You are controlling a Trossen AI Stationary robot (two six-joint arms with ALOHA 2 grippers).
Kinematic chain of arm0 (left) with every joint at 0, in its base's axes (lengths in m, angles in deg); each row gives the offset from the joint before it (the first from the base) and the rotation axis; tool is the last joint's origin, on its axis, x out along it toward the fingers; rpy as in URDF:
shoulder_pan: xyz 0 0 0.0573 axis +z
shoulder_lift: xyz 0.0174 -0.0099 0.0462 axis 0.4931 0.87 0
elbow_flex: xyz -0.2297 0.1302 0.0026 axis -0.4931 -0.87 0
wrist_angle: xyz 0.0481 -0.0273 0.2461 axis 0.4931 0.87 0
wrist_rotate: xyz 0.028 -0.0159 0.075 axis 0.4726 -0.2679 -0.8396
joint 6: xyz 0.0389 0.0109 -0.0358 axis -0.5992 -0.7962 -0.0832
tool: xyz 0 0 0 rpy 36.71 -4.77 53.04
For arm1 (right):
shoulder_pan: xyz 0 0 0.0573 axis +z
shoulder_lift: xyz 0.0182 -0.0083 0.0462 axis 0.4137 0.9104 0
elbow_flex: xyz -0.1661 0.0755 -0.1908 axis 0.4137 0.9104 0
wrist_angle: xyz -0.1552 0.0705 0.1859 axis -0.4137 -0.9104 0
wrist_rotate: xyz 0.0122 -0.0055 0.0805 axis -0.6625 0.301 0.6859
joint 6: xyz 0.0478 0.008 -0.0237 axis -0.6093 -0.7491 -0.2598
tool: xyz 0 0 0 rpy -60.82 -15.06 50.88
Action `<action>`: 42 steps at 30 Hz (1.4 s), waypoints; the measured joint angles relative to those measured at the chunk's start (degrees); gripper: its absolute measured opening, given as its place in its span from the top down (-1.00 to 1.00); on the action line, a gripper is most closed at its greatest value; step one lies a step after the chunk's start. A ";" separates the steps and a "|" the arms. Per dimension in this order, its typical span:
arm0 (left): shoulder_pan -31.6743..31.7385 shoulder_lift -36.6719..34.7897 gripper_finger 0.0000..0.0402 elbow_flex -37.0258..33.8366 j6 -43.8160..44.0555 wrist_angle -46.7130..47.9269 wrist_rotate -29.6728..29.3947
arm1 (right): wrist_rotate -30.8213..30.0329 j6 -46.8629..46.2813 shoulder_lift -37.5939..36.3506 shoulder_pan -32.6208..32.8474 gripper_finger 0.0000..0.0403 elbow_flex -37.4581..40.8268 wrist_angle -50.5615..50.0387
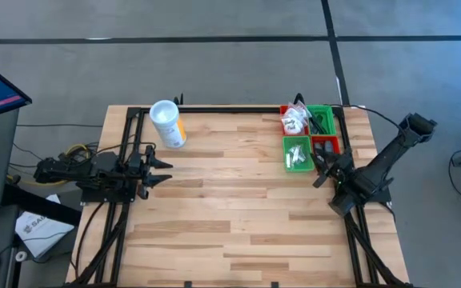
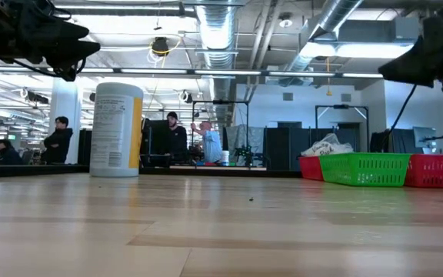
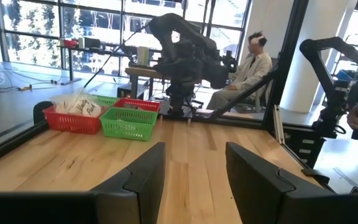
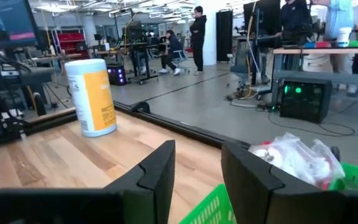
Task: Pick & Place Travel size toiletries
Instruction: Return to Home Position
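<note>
I have both arms out at the sides of the desk (image 1: 238, 216). The left claw (image 1: 163, 171) hangs over the left edge, about midway along it, and points inward. Its wrist view shows the fingers (image 3: 143, 180) standing apart with only bare wood between them. The right claw (image 1: 319, 170) sits near the right edge, just beside the bins. Its fingers (image 4: 154, 177) are parted too and grip nothing.

The travel size toiletries I can make out lie in the bins clustered at the desk's far right corner. The far red bin (image 1: 283, 111) carries a heap of white clear-wrapped packets (image 1: 294, 122), which rise above its rim in the low view. The far green bin (image 1: 332, 120) touches it on the side towards the right edge and holds dark little pieces (image 1: 318, 122); I cannot tell what each one is. The near green bin (image 1: 286, 156) has a few pale small items (image 1: 298, 154) in it. A second red bin (image 1: 330, 145) sits beside that one, partly hidden by the right arm, and I cannot make out its contents.

A white canister with a yellow label (image 1: 168, 124) stands upright near the far edge, towards the left and well apart from the bins. People stand and sit in the room beyond the desk.
</note>
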State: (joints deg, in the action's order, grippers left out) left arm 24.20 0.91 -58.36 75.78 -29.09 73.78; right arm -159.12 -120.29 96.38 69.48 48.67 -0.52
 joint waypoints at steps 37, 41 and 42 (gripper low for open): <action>0.02 1.43 0.21 0.07 1.97 -2.27 -2.46 | -0.03 12.07 -13.41 1.37 0.83 -13.62 -14.51; 0.02 1.70 0.21 0.07 1.97 -2.58 -2.44 | 0.00 13.70 -13.39 8.38 0.93 -16.00 -14.29; 0.02 1.70 0.21 0.07 1.97 -2.57 -2.46 | 0.02 13.98 -13.31 10.14 0.96 -16.65 -13.66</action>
State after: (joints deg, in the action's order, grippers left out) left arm 24.22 2.61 -58.29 77.75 -31.66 71.32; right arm -159.10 -106.31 83.07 79.63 32.02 -14.17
